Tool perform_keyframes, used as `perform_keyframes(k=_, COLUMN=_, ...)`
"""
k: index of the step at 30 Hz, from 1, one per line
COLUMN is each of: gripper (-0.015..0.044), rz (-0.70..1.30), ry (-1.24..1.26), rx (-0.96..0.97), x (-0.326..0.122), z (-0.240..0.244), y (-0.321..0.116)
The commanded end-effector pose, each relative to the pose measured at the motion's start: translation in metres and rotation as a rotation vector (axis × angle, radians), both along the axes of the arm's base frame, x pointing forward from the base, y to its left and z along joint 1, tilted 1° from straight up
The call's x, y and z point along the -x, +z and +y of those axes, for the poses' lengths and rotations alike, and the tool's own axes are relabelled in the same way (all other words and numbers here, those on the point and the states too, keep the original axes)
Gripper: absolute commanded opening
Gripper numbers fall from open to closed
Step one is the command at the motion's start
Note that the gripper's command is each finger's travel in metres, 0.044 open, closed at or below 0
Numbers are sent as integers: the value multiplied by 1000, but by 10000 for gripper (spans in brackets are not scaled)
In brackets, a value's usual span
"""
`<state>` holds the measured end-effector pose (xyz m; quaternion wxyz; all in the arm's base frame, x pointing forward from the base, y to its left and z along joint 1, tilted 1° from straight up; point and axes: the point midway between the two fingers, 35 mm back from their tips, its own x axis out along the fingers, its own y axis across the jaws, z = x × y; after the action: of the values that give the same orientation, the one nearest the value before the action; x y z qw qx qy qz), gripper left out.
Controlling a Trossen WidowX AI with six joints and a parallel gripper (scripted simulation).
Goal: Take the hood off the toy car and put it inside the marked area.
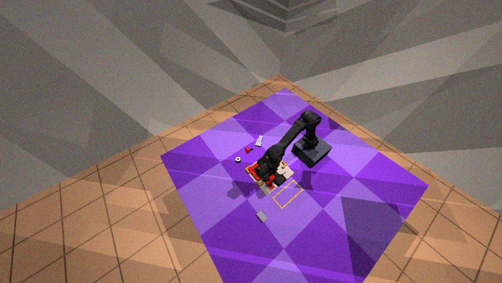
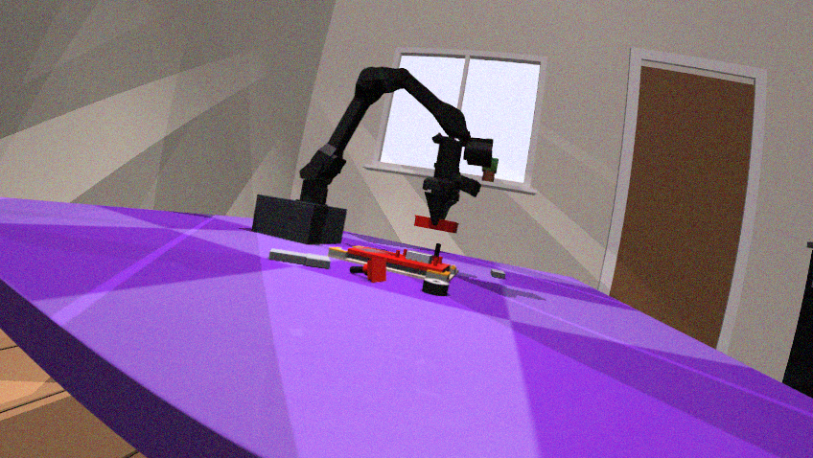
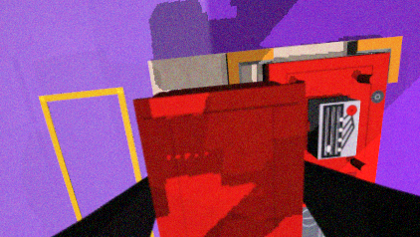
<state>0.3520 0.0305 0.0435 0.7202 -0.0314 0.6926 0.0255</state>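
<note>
The hood, a flat red plate [image 3: 224,144] [image 2: 448,226], is in the air above the work board. My gripper [image 3: 224,174] [image 2: 435,221] is shut on it, one black finger at each side edge. The toy car's red body [image 3: 323,70] [image 2: 398,260] [image 1: 253,171] lies on the board, with a grey and black engine block [image 3: 343,129] showing. The marked area, a yellow outline [image 3: 82,95] [image 1: 282,208], lies on the table beside the board, left of the hood in the wrist view. The hood overlaps part of the board in that view. The outline's near end is hidden there.
The pale board [image 1: 287,171] [image 3: 189,74] has orange corner pieces. Around it lie a black-and-white wheel [image 1: 238,159] [image 2: 435,286], a red part [image 1: 247,150] [image 2: 377,268] with a black peg, a long light grey piece [image 1: 259,141] [image 2: 290,257] and a grey block [image 1: 261,216] [image 2: 498,274].
</note>
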Motion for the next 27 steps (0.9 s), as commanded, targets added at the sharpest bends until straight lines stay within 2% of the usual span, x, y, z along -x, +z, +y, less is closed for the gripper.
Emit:
perform_keyframes(k=1, gripper=0, rz=7, ry=-3, rx=2, x=7, z=20, y=-2)
perform_keyframes(k=20, gripper=0, rz=10, ry=-5, rx=-6, x=53, z=120, y=0)
perform_keyframes(k=27, gripper=0, rz=11, ry=-5, rx=-7, x=58, z=127, y=-1)
